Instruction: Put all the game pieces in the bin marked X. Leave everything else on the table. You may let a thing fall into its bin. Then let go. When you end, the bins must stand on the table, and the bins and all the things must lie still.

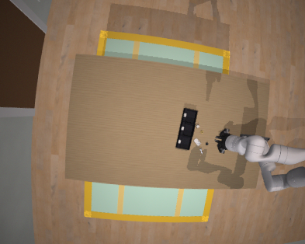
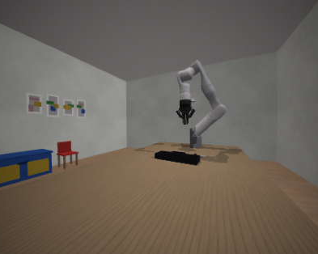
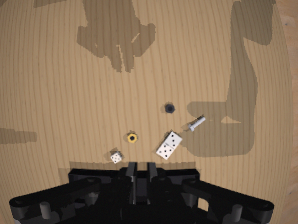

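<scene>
My gripper hangs high above the table with its fingers shut and nothing between them; it also shows in the wrist view and in the top view. On the table below lie a white domino, a small white die, a yellow ring, a small black piece and a grey screw. The black row of three bins stands just left of these things; it also shows in the side view. I cannot tell which bin bears the X. In the wrist view my gripper hides the bins.
The arm's base stands at the table's right edge. The small things lie between the bins and my gripper in the top view, the domino among them. The arm's shadows fall on the right part of the table.
</scene>
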